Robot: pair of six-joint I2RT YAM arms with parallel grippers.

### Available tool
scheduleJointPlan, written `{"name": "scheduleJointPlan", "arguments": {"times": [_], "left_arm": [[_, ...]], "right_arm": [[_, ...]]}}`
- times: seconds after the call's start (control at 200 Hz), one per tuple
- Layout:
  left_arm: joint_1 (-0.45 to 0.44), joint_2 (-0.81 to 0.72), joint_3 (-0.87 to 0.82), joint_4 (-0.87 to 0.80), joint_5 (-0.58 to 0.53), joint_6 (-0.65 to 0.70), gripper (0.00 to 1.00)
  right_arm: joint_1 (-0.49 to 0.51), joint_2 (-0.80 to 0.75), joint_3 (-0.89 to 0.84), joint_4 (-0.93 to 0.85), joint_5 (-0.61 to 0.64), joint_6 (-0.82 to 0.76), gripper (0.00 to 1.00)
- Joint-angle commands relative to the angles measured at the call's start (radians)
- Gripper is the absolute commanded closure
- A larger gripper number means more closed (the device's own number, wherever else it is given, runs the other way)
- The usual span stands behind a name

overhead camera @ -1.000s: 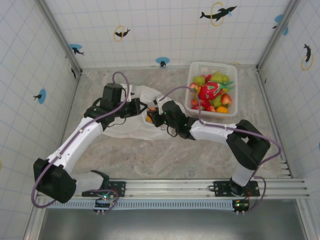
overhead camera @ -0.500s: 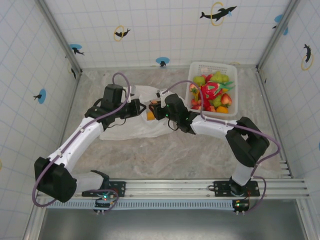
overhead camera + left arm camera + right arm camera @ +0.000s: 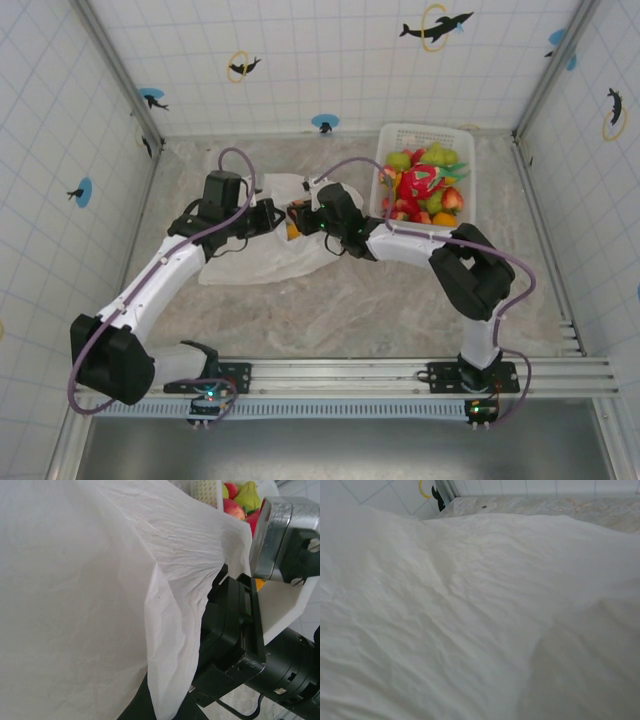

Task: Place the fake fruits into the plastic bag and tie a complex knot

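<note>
**Q:** Overhead view. Where to find the plastic bag (image 3: 250,258)?

**A:** Left of centre on the desk (image 3: 350,310), white and crumpled, mouth raised toward the 2 arms. From the left wrist, seen as a creased sheet rising across most of the view. From the right wrist, seen as wrinkled film close to the lens, below a strip of marble and tiled wall.

**Q:** State of the left hand (image 3: 272,218)?

**A:** Closed tight, pinching a fold of film at the bag's mouth.

**Q:** And the right hand (image 3: 300,217)?

**A:** Set at the mouth from the opposite side, just beside the left hand. Cannot tell how wide apart the fingers stand, owing to film and shadow over the tips. Note 1 orange fruit (image 3: 292,233) just beside those tips, at the mouth.

**Q:** The other fake fruits (image 3: 420,185)?

**A:** Heaped in the white lattice basket (image 3: 472,200) at the back of the desk, right of centre, near the bag but apart from it. Reds, greens and oranges, with 1 pink-red dragon fruit (image 3: 413,183) on top.
</note>
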Motion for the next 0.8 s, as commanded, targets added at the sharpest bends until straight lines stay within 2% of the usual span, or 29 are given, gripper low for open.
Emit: {"name": "scheduleJointPlan", "arguments": {"times": [0.0, 0.12, 0.205, 0.796], "left_arm": [[0.015, -0.004, -0.015, 0.028, 0.008, 0.006, 1.00], [0.024, 0.004, -0.021, 0.026, 0.013, 0.011, 1.00], [0.032, 0.000, -0.030, 0.027, 0.009, 0.012, 1.00], [0.063, -0.017, -0.069, 0.026, 0.009, 0.017, 1.00]], "right_arm": [[0.006, 0.043, 0.054, 0.015, -0.018, 0.022, 0.44], [0.007, 0.044, 0.063, 0.000, -0.031, 0.020, 0.32], [0.007, 0.023, 0.055, -0.017, -0.023, 0.005, 0.28], [0.008, -0.295, -0.079, -0.209, 0.007, -0.037, 0.25]]}}
